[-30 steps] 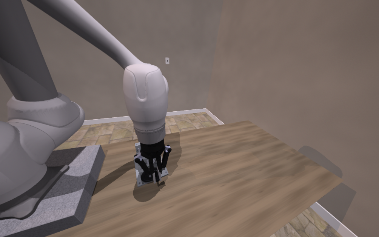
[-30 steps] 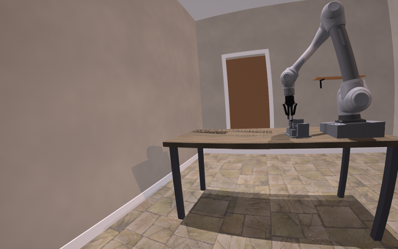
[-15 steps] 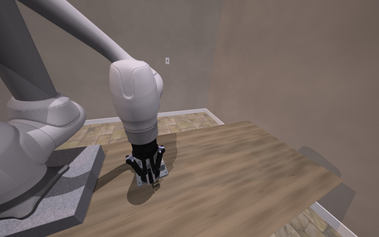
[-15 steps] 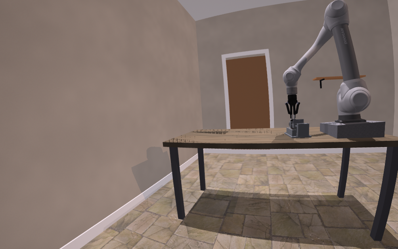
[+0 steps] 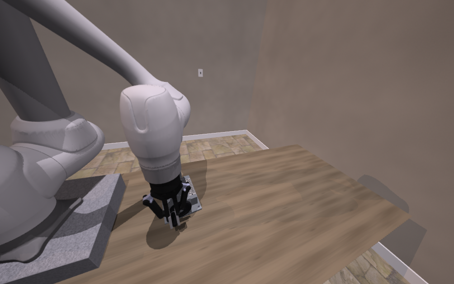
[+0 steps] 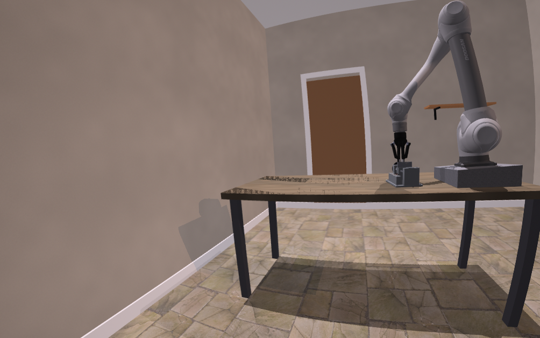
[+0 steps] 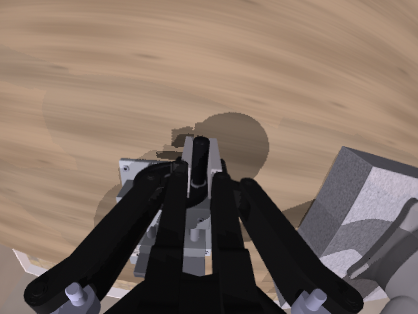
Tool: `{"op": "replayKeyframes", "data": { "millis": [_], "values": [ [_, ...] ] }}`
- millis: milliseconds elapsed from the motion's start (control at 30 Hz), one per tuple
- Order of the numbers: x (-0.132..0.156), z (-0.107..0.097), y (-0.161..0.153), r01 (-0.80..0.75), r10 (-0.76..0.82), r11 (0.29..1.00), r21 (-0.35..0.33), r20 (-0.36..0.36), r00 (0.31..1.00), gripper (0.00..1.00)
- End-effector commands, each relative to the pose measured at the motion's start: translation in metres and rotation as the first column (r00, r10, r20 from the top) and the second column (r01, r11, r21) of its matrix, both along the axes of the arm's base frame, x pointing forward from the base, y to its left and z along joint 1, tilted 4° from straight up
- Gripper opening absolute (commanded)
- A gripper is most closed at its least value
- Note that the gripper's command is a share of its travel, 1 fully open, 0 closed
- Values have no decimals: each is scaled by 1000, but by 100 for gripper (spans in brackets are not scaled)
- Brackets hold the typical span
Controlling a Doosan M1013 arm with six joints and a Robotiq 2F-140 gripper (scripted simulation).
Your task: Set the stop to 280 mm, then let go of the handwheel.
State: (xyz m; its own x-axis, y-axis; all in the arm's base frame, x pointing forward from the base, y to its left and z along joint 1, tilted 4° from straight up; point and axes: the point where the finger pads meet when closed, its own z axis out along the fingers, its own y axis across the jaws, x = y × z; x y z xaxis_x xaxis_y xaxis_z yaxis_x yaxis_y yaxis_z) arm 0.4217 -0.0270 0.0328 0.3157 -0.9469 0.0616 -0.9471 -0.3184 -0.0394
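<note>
one steady circle at a time: with claw (image 5: 172,220) (image 6: 401,161) (image 7: 200,149) clamped on black knob (image 5: 173,219) (image 7: 200,155), turn wheel (image 5: 185,209) (image 6: 395,163) (image 7: 149,172) slowly, easing toward 280 mm.

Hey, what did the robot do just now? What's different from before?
The gripper moved toward the grey block under the arm, with the handwheel's black handle between its fingers. The metal plate and block stayed put.
</note>
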Motion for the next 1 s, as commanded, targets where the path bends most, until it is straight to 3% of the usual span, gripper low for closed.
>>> {"op": "replayKeyframes", "data": {
  "millis": [0, 967],
  "values": [
    [0, -5, 0, 1, -1, 1000, 1, 1, 1000, 4],
    [19, -29, 4, 1, -1, 1000, 1, 1, 1000, 4]
  ]
}}
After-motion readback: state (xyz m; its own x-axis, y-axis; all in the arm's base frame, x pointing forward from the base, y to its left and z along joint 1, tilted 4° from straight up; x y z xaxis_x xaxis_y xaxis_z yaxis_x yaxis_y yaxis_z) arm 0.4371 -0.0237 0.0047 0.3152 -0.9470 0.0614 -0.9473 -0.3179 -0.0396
